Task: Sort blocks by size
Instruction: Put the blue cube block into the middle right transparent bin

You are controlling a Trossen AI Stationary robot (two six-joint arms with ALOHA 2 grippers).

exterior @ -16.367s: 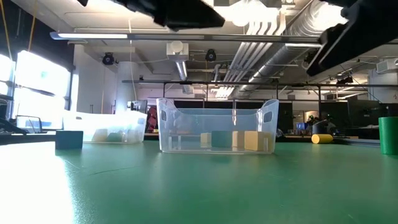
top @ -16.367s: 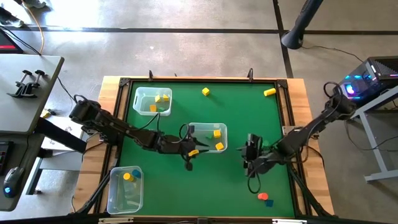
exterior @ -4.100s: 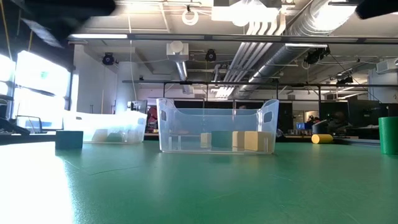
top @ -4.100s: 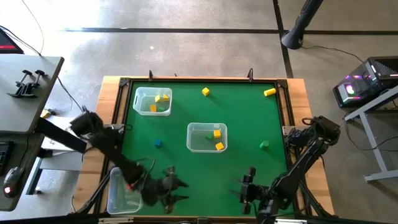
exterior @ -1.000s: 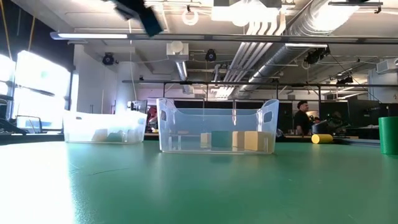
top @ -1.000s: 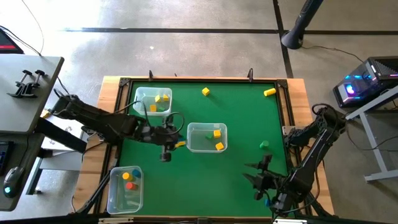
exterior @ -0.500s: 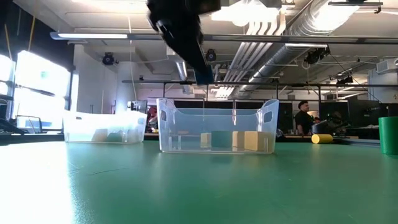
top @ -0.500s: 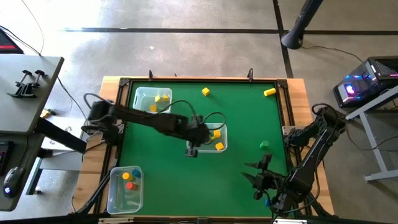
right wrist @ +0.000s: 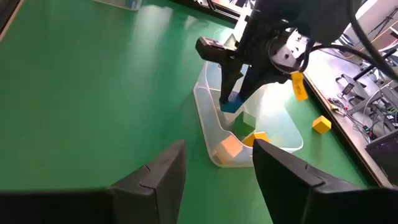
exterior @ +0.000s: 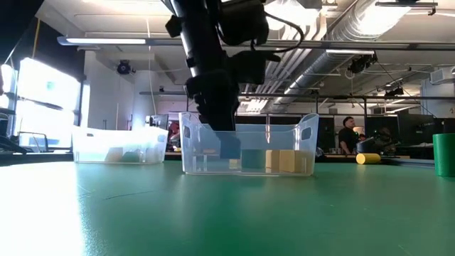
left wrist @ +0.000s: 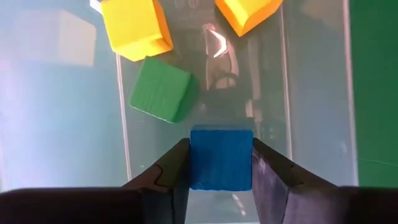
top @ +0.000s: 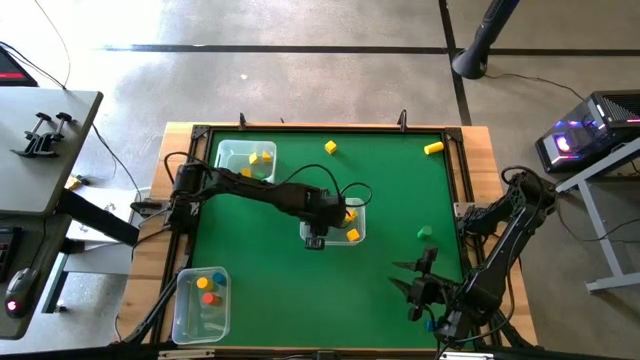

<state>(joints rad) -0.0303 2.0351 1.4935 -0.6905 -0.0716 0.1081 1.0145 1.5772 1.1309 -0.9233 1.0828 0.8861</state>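
My left gripper [top: 315, 238] reaches down into the clear middle bin [top: 358, 203] at its near left corner, shut on a blue block [left wrist: 221, 155]. Two yellow blocks [left wrist: 135, 26] and a green block [left wrist: 163, 89] lie on the bin's floor beyond it. The low view shows the blue block [exterior: 229, 146] inside the bin's wall. My right gripper [top: 414, 276] hangs open over the table's near right part with nothing between its fingers [right wrist: 155, 174]. My left gripper pinches the blue block by two opposite side faces [left wrist: 194, 163] between its two fingers [left wrist: 175, 167]. The fingers come steeply from above, pointing down into the bin. The block sits level between them; whether it rests on the bin's floor I cannot tell.
A clear bin [top: 245, 162] with yellow blocks stands far left; another [top: 200, 304] with yellow, red and blue blocks stands near left. Loose on the green mat: a yellow block [top: 330, 147], a yellow piece [top: 433, 148] and a green block [top: 425, 232].
My left gripper has gone toward the table's right edge and down with the blue block, from beside the middle bin's left wall into the bin, and has tipped more steeply downward.
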